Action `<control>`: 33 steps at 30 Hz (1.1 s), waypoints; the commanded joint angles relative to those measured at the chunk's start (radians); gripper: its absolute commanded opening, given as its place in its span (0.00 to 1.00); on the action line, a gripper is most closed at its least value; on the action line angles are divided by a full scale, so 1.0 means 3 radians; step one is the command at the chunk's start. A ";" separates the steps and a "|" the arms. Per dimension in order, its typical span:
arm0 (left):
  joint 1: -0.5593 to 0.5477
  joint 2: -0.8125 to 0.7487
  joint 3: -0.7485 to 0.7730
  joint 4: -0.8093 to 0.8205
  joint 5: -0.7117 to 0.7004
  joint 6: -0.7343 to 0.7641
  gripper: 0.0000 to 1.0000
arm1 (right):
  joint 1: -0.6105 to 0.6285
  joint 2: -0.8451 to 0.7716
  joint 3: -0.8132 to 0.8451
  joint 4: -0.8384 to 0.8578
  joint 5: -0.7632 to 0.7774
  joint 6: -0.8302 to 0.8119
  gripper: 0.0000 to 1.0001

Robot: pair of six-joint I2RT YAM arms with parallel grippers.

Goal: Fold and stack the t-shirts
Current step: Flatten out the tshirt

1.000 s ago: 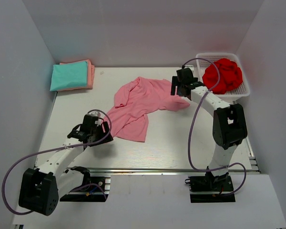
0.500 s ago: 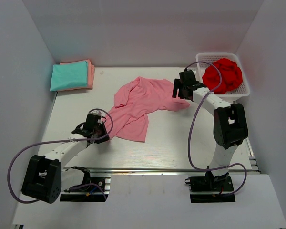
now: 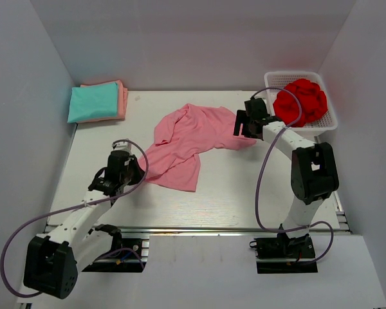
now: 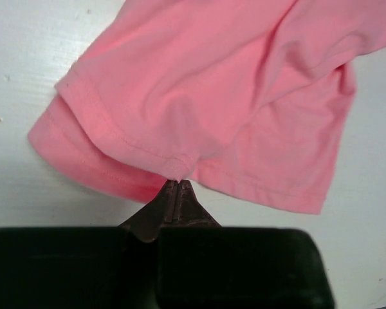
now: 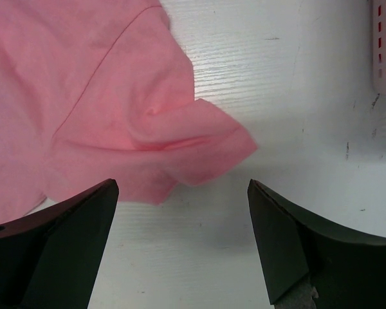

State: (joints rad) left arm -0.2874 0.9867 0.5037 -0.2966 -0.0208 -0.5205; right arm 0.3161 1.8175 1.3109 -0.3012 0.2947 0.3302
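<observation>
Shirt (image 3: pixel 186 138) lies slantwise, near-left to far-right: left gripper (image 4: pixel 174 187) pinches its near hem, right gripper (image 5: pixel 181 188) hangs spread over its far sleeve.

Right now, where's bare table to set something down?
Widest bare table: near strip between pink shirt and front rail. Smaller patch between folded stack and shirt. Crowded back right: right gripper, sleeve, basket.

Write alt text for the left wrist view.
The left gripper, shut, has its tips at the hem of a rumpled pink shirt that lies on a white table. Whether any cloth is caught between the tips cannot be told.
</observation>
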 commanded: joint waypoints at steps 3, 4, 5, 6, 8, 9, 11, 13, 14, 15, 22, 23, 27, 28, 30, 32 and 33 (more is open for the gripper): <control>-0.0003 -0.0302 0.0085 0.0099 0.0013 0.0144 0.00 | -0.0056 -0.0214 -0.0090 0.0130 -0.0215 0.0070 0.85; -0.0003 -0.0333 0.0085 0.0099 0.0048 0.0145 0.00 | -0.0087 -0.0224 -0.0110 0.0135 -0.0220 0.0101 0.85; -0.0003 -0.0333 0.0115 0.0129 0.0049 0.0175 0.00 | -0.0097 -0.0219 -0.0121 0.0130 -0.0220 0.0101 0.85; -0.0003 -0.0384 0.0116 0.0130 0.0049 0.0176 0.00 | -0.0107 -0.0199 -0.0126 0.0130 -0.0241 0.0116 0.84; -0.0003 -0.0415 0.0156 0.0130 0.0049 0.0206 0.00 | -0.0143 -0.0173 -0.0111 0.0130 -0.0266 0.0127 0.83; -0.0003 -0.0415 0.0157 0.0089 0.0049 0.0206 0.00 | -0.0148 -0.0153 -0.0075 0.0130 -0.0282 0.0122 0.83; -0.0003 -0.0415 0.0187 0.0043 0.0049 0.0206 0.00 | -0.0169 -0.0066 -0.0054 0.0130 -0.0307 0.0142 0.81; -0.0003 -0.0415 0.0152 0.0043 0.0049 0.0206 0.00 | -0.0199 0.0005 -0.0019 0.0135 -0.0323 0.0167 0.80; -0.0003 -0.0451 0.0151 0.0043 0.0049 0.0206 0.00 | -0.0220 0.0026 -0.0018 0.0135 -0.0328 0.0208 0.80; -0.0003 -0.0451 0.0121 0.0043 0.0049 0.0206 0.00 | -0.0245 0.0047 -0.0013 0.0130 -0.0313 0.0234 0.80; -0.0003 -0.0370 0.0121 0.0043 0.0049 0.0176 0.00 | -0.0353 0.0358 0.0094 0.0109 -0.0333 0.0377 0.74; -0.0003 -0.0369 0.0121 0.0043 0.0049 0.0176 0.00 | -0.0368 0.0445 0.0135 0.0114 -0.0343 0.0387 0.72; -0.0003 -0.0339 0.0121 0.0073 0.0049 0.0176 0.00 | -0.0384 0.0665 0.0339 0.0129 -0.0394 0.0438 0.68; -0.0003 -0.0339 0.0121 0.0073 0.0049 0.0176 0.00 | -0.0389 0.0696 0.0350 0.0140 -0.0404 0.0454 0.68; -0.0003 -0.0405 0.0151 0.0038 0.0013 0.0176 0.00 | -0.0384 0.0788 0.0401 0.0206 -0.0516 0.0459 0.60; -0.0003 -0.0441 0.0151 0.0038 -0.0028 0.0176 0.00 | -0.0384 0.0819 0.0406 0.0247 -0.0588 0.0474 0.28; -0.0003 -0.0441 0.0187 0.0038 -0.0063 0.0176 0.00 | -0.0389 0.0768 0.0411 0.0257 -0.0619 0.0479 0.00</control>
State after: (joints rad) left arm -0.2874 0.8837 0.5232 -0.2848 -0.0185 -0.4709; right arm 0.2024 2.0472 1.4002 -0.2508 0.1516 0.4458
